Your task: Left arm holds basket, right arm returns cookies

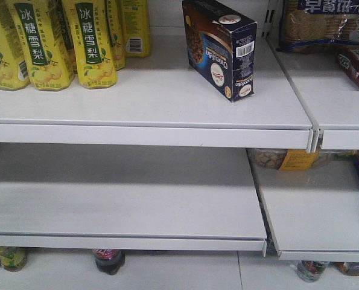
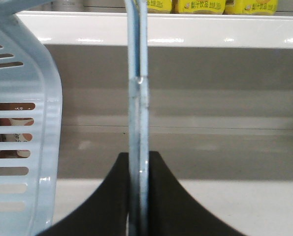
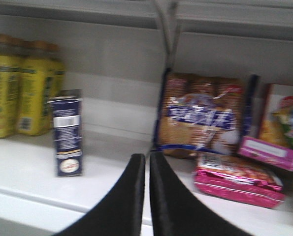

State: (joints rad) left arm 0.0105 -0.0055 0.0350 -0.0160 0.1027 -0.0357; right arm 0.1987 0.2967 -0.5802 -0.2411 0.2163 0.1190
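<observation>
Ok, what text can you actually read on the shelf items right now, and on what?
"冰糖雪梨" on the yellow bottles, vertical on a green band.
"Chocochips" or close to it, partly legible, on the cookies, running sideways on the front face.
The barcode label on the cookies: digits too small to read.
White characters on the blue cookie bag: cut off, but readable as "早餐饼干".
The pink packets in the right wrist view: too blurred.

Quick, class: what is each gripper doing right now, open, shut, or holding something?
Left gripper: shut on the basket handle.
Right gripper: shut, holding nothing; the cookies stand apart on the shelf.
</observation>
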